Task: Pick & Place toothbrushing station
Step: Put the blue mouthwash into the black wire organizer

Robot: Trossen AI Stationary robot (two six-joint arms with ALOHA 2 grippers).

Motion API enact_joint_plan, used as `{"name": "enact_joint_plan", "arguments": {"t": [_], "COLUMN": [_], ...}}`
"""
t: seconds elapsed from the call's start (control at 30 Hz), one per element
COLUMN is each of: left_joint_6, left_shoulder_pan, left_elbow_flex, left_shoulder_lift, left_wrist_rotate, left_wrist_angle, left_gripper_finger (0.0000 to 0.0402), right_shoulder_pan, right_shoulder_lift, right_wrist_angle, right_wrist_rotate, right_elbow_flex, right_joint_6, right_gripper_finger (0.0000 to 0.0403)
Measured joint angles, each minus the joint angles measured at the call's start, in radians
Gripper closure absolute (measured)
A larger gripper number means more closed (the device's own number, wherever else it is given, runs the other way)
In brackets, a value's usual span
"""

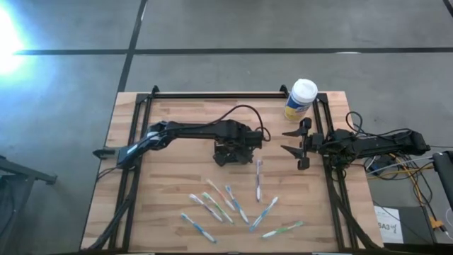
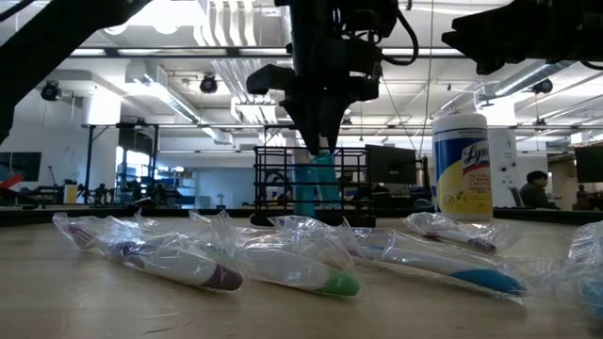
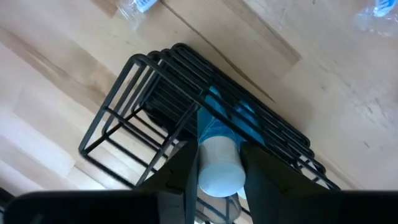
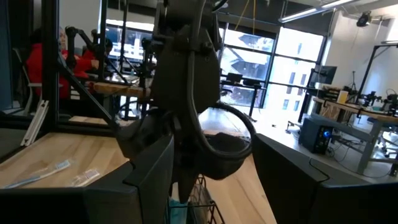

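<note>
Seven or so wrapped toothbrushes (image 1: pixel 258 179) litter wooden table (image 1: pixel 177 177).

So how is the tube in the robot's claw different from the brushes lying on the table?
The tube in the left claw stands upright, going down into the black wire rack; the brushes on the table lie flat. The held tube looks unwrapped, while the lying brushes sit in crinkly clear wrappers. The held tube is gripped; the brushes lie untouched. The right claw waits open near the yellow wipes can.
</note>
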Motion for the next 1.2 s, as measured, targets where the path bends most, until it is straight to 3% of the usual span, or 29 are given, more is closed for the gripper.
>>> {"name": "enact_joint_plan", "arguments": {"t": [0.43,0.7,1.2], "left_joint_6": [0.002,0.000,-0.022], "left_shoulder_pan": [0.006,0.009,0.005], "left_elbow_flex": [-0.001,-0.001,0.034], "left_shoulder_lift": [0.000,0.000,-0.003], "left_wrist_rotate": [0.023,0.038,-0.006], "left_wrist_angle": [0.025,0.025,0.013], "left_gripper_finger": [0.0303,0.0256,0.0280], "right_shoulder_pan": [0.000,0.000,0.000], "right_shoulder_lift": [0.000,0.000,0.000], "right_wrist_angle": [0.000,0.000,0.000], "right_wrist_rotate": [0.000,0.000,0.000], "right_elbow_flex": [0.000,0.000,0.000], "right_joint_6": [0.007,0.010,0.010], "right_gripper_finger": [0.0188,0.0188,0.0188]}}
